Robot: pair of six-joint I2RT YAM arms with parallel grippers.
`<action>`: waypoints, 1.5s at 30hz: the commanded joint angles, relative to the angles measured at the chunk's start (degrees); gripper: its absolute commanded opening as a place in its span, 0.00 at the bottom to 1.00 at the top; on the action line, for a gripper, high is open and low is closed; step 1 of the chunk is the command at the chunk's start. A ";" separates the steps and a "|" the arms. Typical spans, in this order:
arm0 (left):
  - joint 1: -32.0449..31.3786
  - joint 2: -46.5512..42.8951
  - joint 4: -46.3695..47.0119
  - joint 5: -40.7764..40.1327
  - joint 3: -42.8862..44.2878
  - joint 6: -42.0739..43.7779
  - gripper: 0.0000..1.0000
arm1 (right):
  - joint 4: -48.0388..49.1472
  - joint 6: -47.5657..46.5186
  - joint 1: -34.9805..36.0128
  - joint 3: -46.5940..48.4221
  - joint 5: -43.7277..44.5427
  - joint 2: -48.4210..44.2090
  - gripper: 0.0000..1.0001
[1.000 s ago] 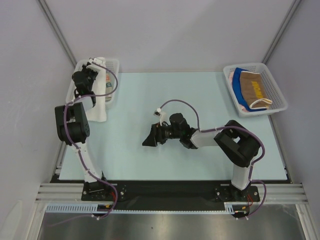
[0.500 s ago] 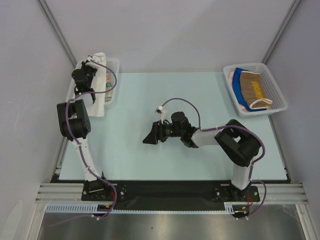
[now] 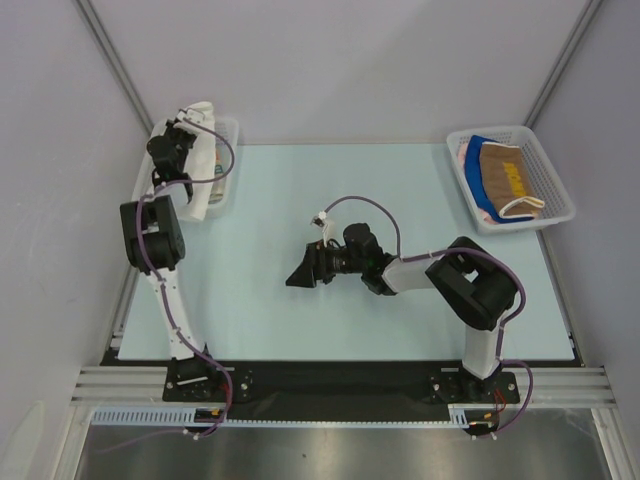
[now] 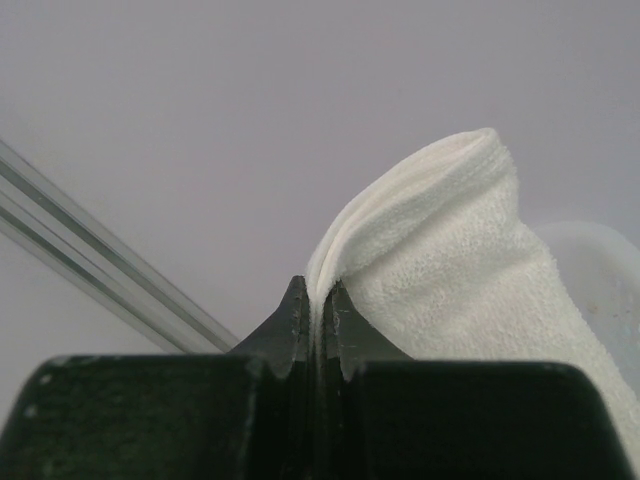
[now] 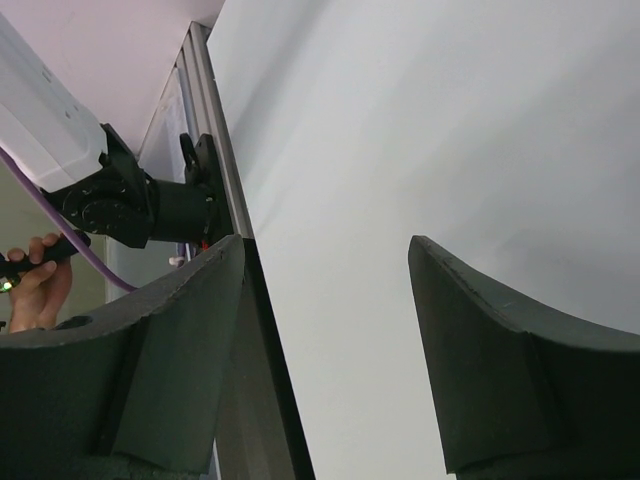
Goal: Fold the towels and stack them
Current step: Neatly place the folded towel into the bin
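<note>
**Left jaws pinched on a white towel, right jaws wide and empty**

Jaws of the left gripper (image 4: pixel 320 300) are pressed almost together, with only a thin fold of the white towel (image 4: pixel 450 240) between their tips. From that pinch the towel rises in a rounded hump and falls away toward 4 o'clock in the wrist view. Its terry loops and layered edge show clearly.

From above, the left arm reaches to the table's (image 3: pixel 300 200) 10 o'clock corner. It holds the white towel up over the left basket (image 3: pixel 228 125), and the cloth hangs down across the basket's near side. A lettered towel (image 3: pixel 218 174) lies inside that basket, at 3 o'clock from the hanging cloth — its print is too small to read.

Fingers of the right gripper (image 5: pixel 325 245) are spread far apart, with nothing between them but bare table. Seen from above, this gripper sits near the table's middle with its fingers pointing toward 9 o'clock.

At the 2 o'clock corner is the right basket (image 3: pixel 560 195). It holds a brown towel (image 3: pixel 505 178) with yellow print, lying on top of a blue towel (image 3: pixel 480 145) — paler cloth shows at the edges.
</note>
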 commanded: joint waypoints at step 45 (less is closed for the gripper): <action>-1.57 -0.48 4.03 -12.26 10.96 -15.51 1.00 | 1.81 -0.03 -0.98 2.58 -1.76 3.70 0.72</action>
